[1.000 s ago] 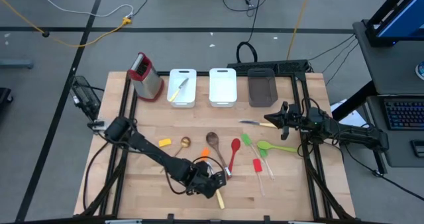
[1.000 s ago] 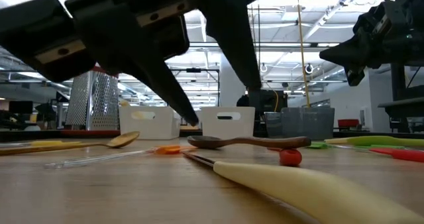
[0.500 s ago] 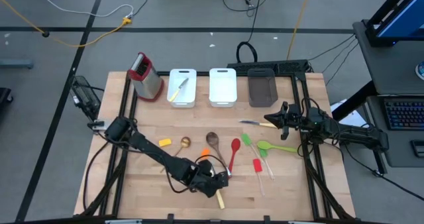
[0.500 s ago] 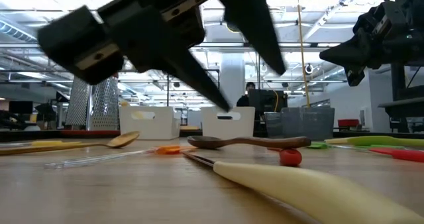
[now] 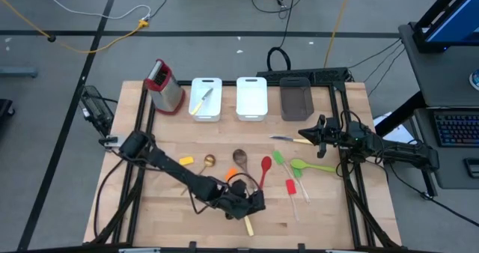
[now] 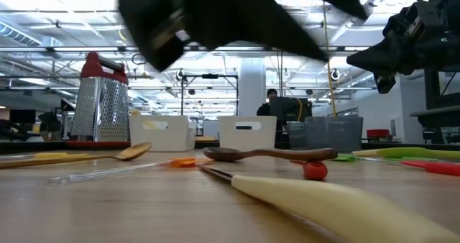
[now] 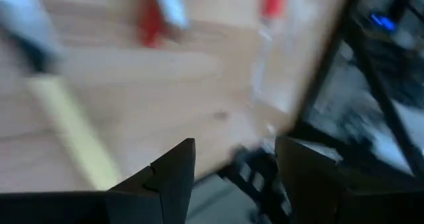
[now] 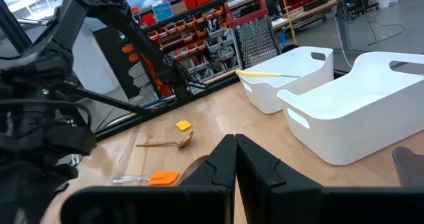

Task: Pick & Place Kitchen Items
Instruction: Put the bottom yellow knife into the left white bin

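Note:
My left gripper (image 5: 254, 202) (image 7: 235, 144) hangs open above the near middle of the table, just beyond a pale-handled knife (image 5: 246, 223) (image 7: 69, 128) that lies flat on the wood. In the low view it is a dark blur at the top (image 6: 237, 20). An orange spatula (image 5: 232, 177), a dark wooden spoon (image 5: 239, 159), a red spoon (image 5: 266, 167) and a red spatula (image 5: 290, 187) lie around it. My right gripper (image 5: 305, 134) (image 8: 233, 141) waits shut over the table's right side, beside another knife (image 5: 284, 138).
At the far edge stand a steel grater (image 5: 166, 87), two white bins (image 5: 251, 97), the left one (image 5: 206, 98) holding a yellow-handled knife, and a grey bin (image 5: 296, 99). A yellow spatula (image 5: 185, 161), small wooden spoon (image 5: 210, 160), green spatula (image 5: 278, 157) and lime-green spoon (image 5: 310, 165) lie mid-table.
My left gripper has swung toward the table's right edge and risen, turning as it went; in the low view it has climbed from just above the wood to the picture's top. The utensils and my right arm have stayed where they were.

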You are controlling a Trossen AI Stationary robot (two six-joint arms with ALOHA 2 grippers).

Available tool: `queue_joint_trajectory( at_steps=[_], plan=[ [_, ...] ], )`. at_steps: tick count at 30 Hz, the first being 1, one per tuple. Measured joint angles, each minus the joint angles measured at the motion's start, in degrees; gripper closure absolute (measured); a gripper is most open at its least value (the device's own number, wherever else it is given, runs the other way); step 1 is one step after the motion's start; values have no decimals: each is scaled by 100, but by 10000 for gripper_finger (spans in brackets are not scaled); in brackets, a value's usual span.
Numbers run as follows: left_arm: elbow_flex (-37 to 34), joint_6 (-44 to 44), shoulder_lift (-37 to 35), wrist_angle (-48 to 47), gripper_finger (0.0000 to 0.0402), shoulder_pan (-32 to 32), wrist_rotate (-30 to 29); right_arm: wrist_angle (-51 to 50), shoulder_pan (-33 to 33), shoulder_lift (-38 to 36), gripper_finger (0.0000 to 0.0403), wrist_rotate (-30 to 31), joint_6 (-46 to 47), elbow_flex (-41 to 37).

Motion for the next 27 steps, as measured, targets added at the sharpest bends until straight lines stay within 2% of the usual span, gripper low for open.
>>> queue_joint_trajectory(
  at_steps=[7,10,13,19,27],
  plan=[
    [1475,-487,7,-3099,190,-91,-27,0,0,-1,399,1,0,0],
    [1949,-583,14,-3901,190,-78,-35,2,1,-1,399,1,0,0],
    [2193,-806,196,-4314,190,-73,52,2,1,0,399,1,0,0],
    [2640,-1156,946,-4493,190,-71,676,-32,0,1,399,2,0,2],
    [3342,-1066,1554,-5262,190,-36,904,-44,0,1,399,2,0,2]
  ],
)
